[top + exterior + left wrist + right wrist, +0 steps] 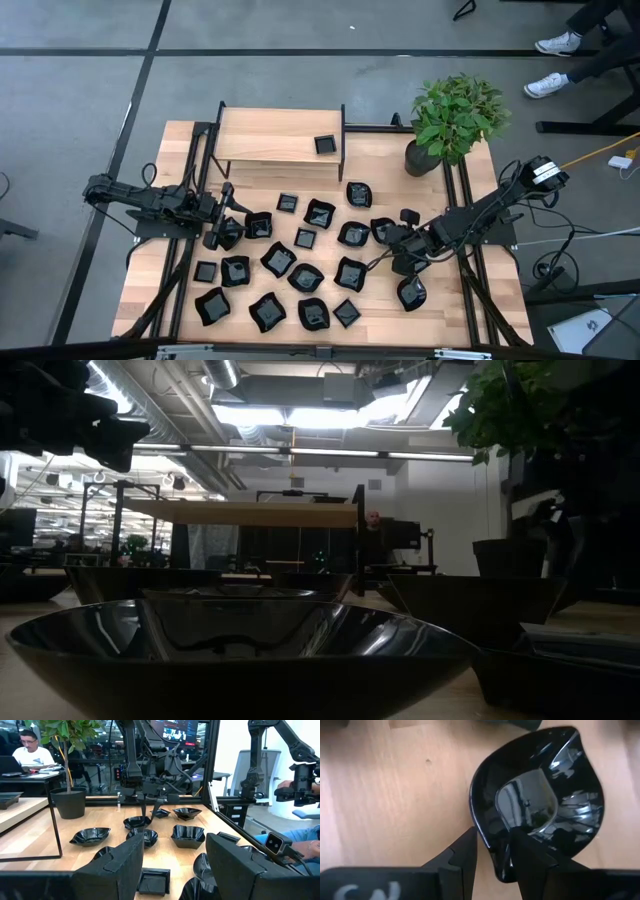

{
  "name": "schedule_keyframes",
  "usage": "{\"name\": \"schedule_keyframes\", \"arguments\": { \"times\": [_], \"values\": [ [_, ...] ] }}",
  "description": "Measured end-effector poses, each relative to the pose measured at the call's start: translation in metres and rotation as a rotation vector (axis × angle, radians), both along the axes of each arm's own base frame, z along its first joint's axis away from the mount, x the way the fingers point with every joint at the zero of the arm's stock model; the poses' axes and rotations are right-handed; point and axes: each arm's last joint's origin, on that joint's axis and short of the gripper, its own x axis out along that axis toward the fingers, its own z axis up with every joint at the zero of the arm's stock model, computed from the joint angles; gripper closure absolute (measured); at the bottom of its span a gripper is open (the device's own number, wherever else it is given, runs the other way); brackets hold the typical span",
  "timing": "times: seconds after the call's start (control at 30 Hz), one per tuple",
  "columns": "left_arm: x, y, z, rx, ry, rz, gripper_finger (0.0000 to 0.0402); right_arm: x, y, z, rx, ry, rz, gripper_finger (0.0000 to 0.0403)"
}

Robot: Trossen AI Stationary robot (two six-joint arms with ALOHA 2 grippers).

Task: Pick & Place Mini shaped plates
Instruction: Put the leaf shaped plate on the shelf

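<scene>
Several glossy black mini plates [305,277] lie scattered on the wooden table [180,180]. One square plate [325,145] sits on the raised wooden shelf [270,145] at the far side. My right gripper [392,243] points down at the table's right middle, not yet shut on a wavy-edged black plate [545,800]. My left gripper [222,232] is open and empty at the left middle, held raised and level. A small square plate [153,881] lies on the table between its fingers' line, and it also shows in the left wrist view [175,865]. My right gripper has the wavy plate's rim [492,852] between its two fingers, one finger [465,855] outside the rim and one [530,855] inside the bowl. The fingers come from above, pointing down. Whether the plate is clear of the table, I cannot tell.
A potted plant [455,115] in a dark pot [422,158] stands at the far right. The shelf's black frame posts [343,125] stand at the far centre. A large plate [240,650] lies close to the low camera. People sit beyond the table [32,752].
</scene>
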Motion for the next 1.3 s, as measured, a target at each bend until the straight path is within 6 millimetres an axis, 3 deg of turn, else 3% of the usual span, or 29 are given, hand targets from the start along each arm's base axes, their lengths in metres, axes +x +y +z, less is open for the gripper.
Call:
{"name": "schedule_keyframes", "arguments": {
  "times": [0.73,0.87,1.1,1.3],
  "values": [
    [0.0,0.0,0.0,0.0,0.0,0.0,0.0194,0.003,0.001,-0.012,-0.065,0.054,0.033,0.0294],
    [0.0,0.0,0.0,0.0,0.0,0.0,0.0194,0.006,0.002,-0.01,-0.067,0.037,0.03,0.0317],
    [0.0,0.0,0.0,0.0,0.0,0.0,0.0194,0.006,0.001,-0.009,-0.074,0.027,0.018,0.0393],
    [0.0,0.0,0.0,0.0,0.0,0.0,0.0194,0.003,0.0,0.002,-0.024,-0.02,-0.016,0.039]
  ]
}}
